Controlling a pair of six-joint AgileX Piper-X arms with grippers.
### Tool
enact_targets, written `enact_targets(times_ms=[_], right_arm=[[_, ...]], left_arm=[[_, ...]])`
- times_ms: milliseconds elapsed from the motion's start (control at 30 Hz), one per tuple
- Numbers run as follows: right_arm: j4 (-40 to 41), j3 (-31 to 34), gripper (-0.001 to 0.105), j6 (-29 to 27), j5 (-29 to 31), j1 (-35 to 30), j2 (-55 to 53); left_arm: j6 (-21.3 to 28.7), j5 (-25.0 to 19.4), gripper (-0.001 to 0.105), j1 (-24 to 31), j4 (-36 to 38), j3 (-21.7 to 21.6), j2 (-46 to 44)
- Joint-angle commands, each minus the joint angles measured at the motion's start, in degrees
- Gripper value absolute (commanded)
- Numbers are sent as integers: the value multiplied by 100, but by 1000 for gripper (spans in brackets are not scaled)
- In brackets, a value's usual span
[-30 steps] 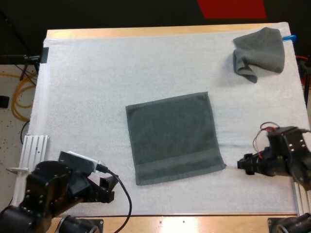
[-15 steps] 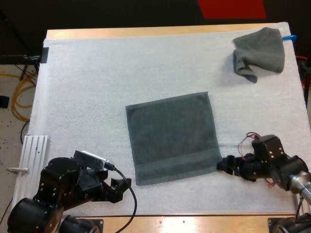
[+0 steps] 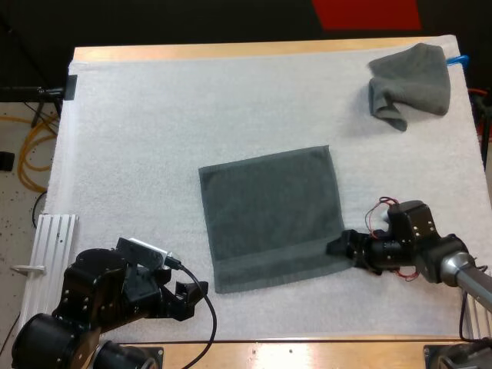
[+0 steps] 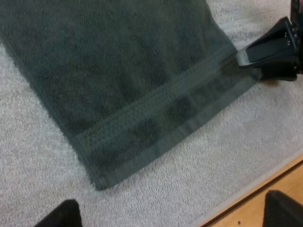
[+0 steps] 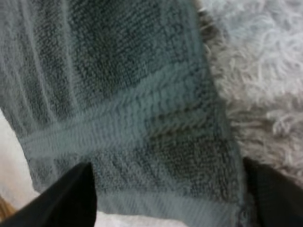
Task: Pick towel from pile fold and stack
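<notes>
Right gripper [image 3: 337,247], fingers spread and holding nothing, straddles the near right corner of the flat towel [image 3: 269,215], which lies mid-mat [image 3: 138,138] toward the near edge. Left gripper [image 3: 187,300], also spread and empty, sits just off the towel's near left corner.

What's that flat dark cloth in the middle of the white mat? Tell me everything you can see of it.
It is a dark grey-green towel with a terry-looking weave, roughly square. It is spread flat on the white mat and turned slightly askew. A woven band runs along its near edge. The right claw is at its near right corner, with open fingers on either side of that corner. The left claw is open, short of the near left corner and not touching it.
</notes>
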Motion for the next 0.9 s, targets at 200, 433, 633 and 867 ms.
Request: enact_targets(times_ms=[200,433,633,867], right_arm=[[102,63,15,17,147,17,125],[117,63,0,-213,201,17,125],[140,63,0,-228,201,17,125],[140,63,0,-243,157,17,125]], left_arm=[[-27,45,73,-24,-61,1,-23],[-332,45,73,-24,-428,371,-10],[-1041,52,73,-24,-1288,1319,-10],[-1820,355,73,-24,-2459,2291,744]])
